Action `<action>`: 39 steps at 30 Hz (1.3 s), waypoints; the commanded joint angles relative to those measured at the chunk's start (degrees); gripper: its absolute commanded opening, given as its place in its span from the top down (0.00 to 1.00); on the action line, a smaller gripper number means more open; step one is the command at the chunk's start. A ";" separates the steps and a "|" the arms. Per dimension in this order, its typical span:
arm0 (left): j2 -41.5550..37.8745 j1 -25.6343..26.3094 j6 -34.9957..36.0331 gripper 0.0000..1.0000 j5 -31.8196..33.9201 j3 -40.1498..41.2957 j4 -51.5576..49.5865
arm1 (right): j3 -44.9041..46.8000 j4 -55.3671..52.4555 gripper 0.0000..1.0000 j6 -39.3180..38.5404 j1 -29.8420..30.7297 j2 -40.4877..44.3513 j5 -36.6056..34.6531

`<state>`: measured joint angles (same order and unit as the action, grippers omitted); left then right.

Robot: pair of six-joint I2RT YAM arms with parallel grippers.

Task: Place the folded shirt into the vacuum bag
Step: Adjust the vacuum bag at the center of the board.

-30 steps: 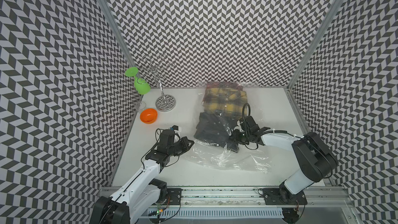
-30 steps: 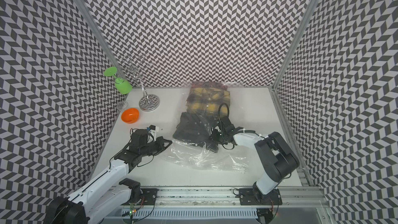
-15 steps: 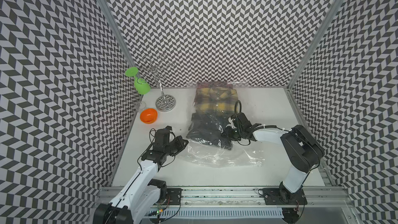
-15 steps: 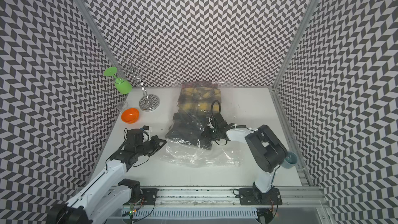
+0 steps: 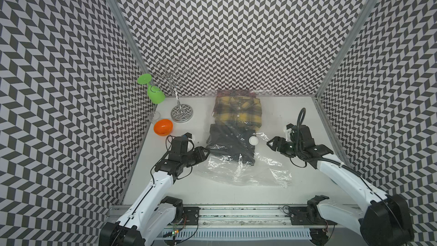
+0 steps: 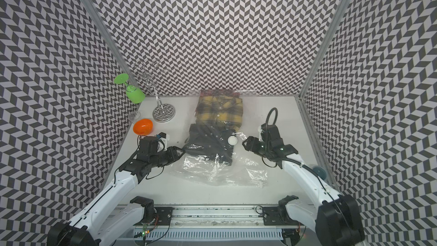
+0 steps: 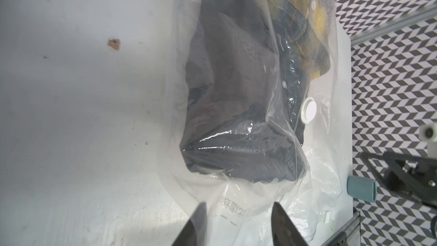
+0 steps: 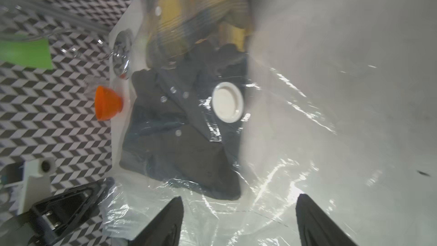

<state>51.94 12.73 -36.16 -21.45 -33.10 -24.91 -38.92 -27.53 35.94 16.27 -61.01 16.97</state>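
My left claw [image 5: 206, 153] is released at the edge of the bag [image 5: 248, 171]. My right claw [image 5: 269, 143] is released too, just beside it. The dark shirt [image 5: 227, 138] lies inside.

The bag [image 5: 248, 169] lies on the bench [image 5: 295, 114], reaching its back edge, with a plaid shirt [image 5: 237, 112] at the back and a dark shirt [image 5: 228, 143] before it. The left claw [image 5: 203, 153] is at the bag's left side, the right claw [image 5: 272, 144] just beside its right. A rack [image 5: 181, 113], green glass [image 5: 155, 93] and orange cup [image 5: 163, 127] occupy the back-left corner.
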 commanded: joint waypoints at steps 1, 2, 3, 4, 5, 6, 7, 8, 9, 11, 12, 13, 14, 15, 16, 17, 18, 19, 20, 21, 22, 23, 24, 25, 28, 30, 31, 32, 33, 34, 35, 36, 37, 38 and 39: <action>-0.15 -0.07 5.74 0.50 7.12 -6.83 -3.30 | 5.04 -7.24 0.17 2.59 -4.92 6.21 -5.19; 0.93 -0.08 7.56 0.49 8.85 -8.50 -3.94 | 6.66 -7.83 0.16 3.34 -6.91 7.56 -5.66; 1.92 0.01 8.92 0.48 10.33 -9.67 -4.28 | 8.01 -7.85 0.15 3.80 -8.35 8.43 -5.41; 2.92 -0.05 10.42 0.48 11.58 -11.09 -4.74 | 9.29 -7.96 0.14 4.11 -9.72 9.24 -5.10; 3.56 0.01 11.76 0.47 12.46 -12.44 -5.36 | 10.58 -8.09 0.13 4.75 -10.67 9.95 -5.38; 3.91 0.02 12.71 0.47 13.52 -13.51 -5.85 | 11.04 -8.39 0.13 5.28 -11.17 10.47 -5.09; 3.88 0.01 13.30 0.46 14.74 -14.39 -6.11 | 11.67 -8.24 0.12 6.19 -11.25 10.97 -4.86; 3.87 0.01 15.08 0.46 15.56 -14.99 -6.16 | 12.76 -8.05 0.10 7.20 -11.43 11.46 -4.97; 3.92 0.09 15.75 0.46 15.92 -15.63 -6.21 | 13.77 -7.53 0.09 7.70 -11.67 11.92 -4.59; 4.54 0.93 16.73 0.45 15.11 -16.76 -5.71 | 16.71 -4.88 0.09 8.49 -11.96 12.73 -1.93; 5.23 2.03 17.11 0.44 13.88 -16.99 -4.73 | 18.48 -3.19 0.09 8.86 -11.97 12.86 -0.29; 6.38 3.47 17.30 0.43 12.66 -17.22 -3.67 | 20.07 -1.30 0.09 8.65 -11.97 12.79 1.56; 7.54 5.11 17.23 0.42 12.03 -17.53 -2.98 | 21.16 0.14 0.09 8.70 -11.97 12.51 3.14; 8.96 7.41 17.13 0.42 11.71 -18.03 -2.25 | 22.56 1.98 0.10 8.85 -11.97 11.94 4.27; 10.26 9.92 17.17 0.42 11.86 -18.37 -1.35 | 23.27 3.31 0.10 8.85 -11.97 11.13 4.27; 11.20 12.21 17.09 0.42 12.16 -18.48 -0.18 | 23.45 3.73 0.10 8.85 -11.97 10.53 4.27; 12.24 14.90 17.01 0.41 12.63 -18.58 1.32 | 23.95 4.90 0.10 8.85 -11.76 9.81 4.27; 13.28 17.39 16.92 0.41 13.19 -18.60 2.91 | 24.52 6.66 0.10 8.85 -11.62 9.39 4.27; 14.28 19.24 16.92 0.41 13.60 -18.53 4.54 | 24.90 7.45 0.10 8.85 -11.64 9.19 4.27; 15.66 21.16 17.02 0.41 14.03 -18.50 6.27 | 24.94 8.18 0.10 8.85 -11.53 9.15 4.27; 17.22 22.84 17.12 0.41 14.32 -18.76 7.44 | 25.09 9.23 0.10 8.85 -11.49 9.24 4.27; 18.52 23.98 17.17 0.42 14.33 -19.20 8.08 | 25.05 10.14 0.10 8.85 -11.44 9.24 4.27; 20.08 25.19 17.40 0.42 14.46 -19.78 8.73 | 24.87 10.49 0.10 8.85 -11.40 9.25 4.27; 21.24 26.31 17.44 0.42 14.59 -20.33 9.19 | 24.77 11.23 0.10 8.85 -11.33 9.31 4.75; 22.88 29.37 18.04 0.42 15.29 -21.06 11.26 | 24.38 12.83 0.26 9.41 -10.88 9.01 17.06; 23.15 30.72 18.23 0.41 15.34 -20.98 12.97 | 23.70 13.54 0.30 9.40 -10.32 8.81 18.17; 23.28 31.32 18.41 0.41 15.30 -20.98 13.72 | 23.30 13.42 0.31 9.20 -9.69 8.81 18.20; 23.42 31.68 18.49 0.41 15.21 -20.99 14.20 | 22.83 12.37 0.31 8.70 -9.47 8.65 17.78; 23.74 32.11 18.79 0.41 15.09 -21.28 14.47 | 22.38 11.23 0.32 8.02 -9.29 8.59 17.62; 24.03 32.54 19.16 0.41 14.73 -21.45 14.75 | 22.11 10.67 0.35 7.47 -9.24 8.74 18.24; 24.21 32.88 19.52 0.41 14.52 -21.56 14.92 | 21.90 10.40 0.36 7.15 -9.27 9.16 18.86; 24.49 33.32 20.01 0.41 14.43 -21.70 15.25 | 21.27 10.05 0.39 7.19 -9.23 9.97 19.60; 24.77 33.71 20.57 0.41 14.25 -21.66 15.54 | 20.43 9.94 0.42 7.57 -9.20 11.09 20.25; 25.03 34.11 21.25 0.41 14.01 -21.74 15.74 | 19.48 9.51 0.44 8.09 -9.15 12.19 20.25; 25.27 34.61 21.96 0.41 14.08 -21.83 16.05 | 18.24 9.19 0.47 8.79 -9.16 13.57 20.09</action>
<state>76.51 46.22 -16.91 -7.14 -53.60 -11.27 -17.04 -19.27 44.16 6.66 -50.43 34.26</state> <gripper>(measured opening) 0.589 0.548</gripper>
